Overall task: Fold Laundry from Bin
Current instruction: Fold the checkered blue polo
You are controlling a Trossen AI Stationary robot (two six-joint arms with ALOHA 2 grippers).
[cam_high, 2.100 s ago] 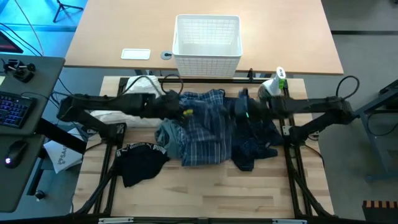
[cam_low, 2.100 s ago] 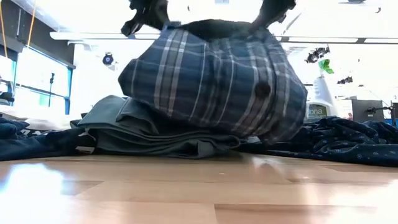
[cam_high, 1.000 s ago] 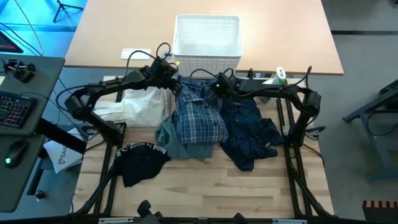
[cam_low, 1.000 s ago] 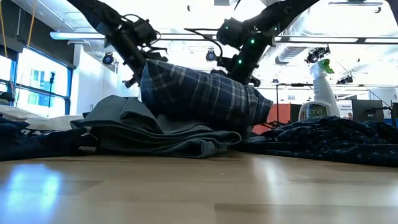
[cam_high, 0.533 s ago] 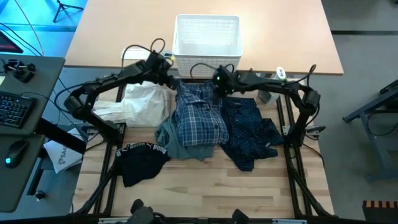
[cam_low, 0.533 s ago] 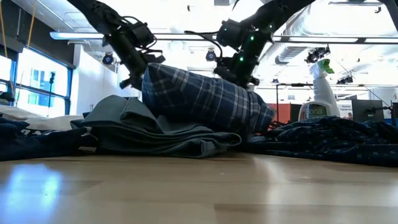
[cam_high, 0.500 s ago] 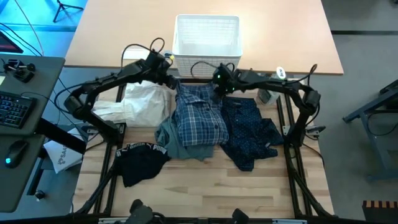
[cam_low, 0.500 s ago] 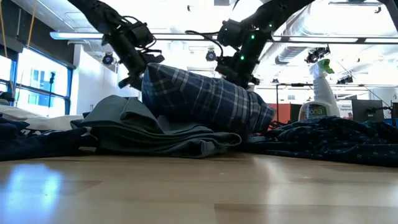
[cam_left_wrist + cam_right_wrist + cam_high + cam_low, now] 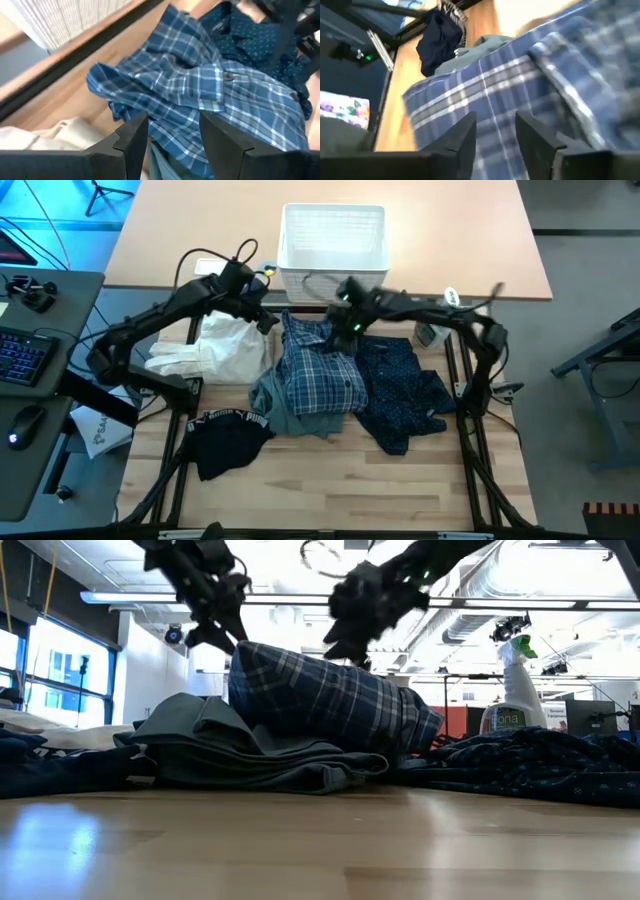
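Note:
The folded blue-white plaid shirt (image 9: 320,370) (image 9: 330,700) lies with its near part on the grey-green top (image 9: 272,405) (image 9: 220,745). Right of it lies the navy dotted shirt (image 9: 405,390), left the white cloth (image 9: 220,350), near left the black Puma piece (image 9: 225,438). The white bin (image 9: 333,240) stands beyond the shirt. My left gripper (image 9: 172,145) (image 9: 264,320) hangs open above the shirt's far left corner. My right gripper (image 9: 497,140) (image 9: 345,645) hangs open above its far right part. Neither touches cloth.
A spray bottle (image 9: 447,305) (image 9: 515,690) stands at the far right by the dotted shirt. Black frame rails (image 9: 470,450) run along the table's sides and far edge. Bare wood (image 9: 330,490) lies near the front edge. A keyboard desk (image 9: 30,350) stands off to the left.
Both grippers have let go of the plaid shirt's far end and hang clear of it. My left gripper has drawn back toward the table's far left; my right gripper has turned and tipped. The shirt stays folded on the grey-green top.

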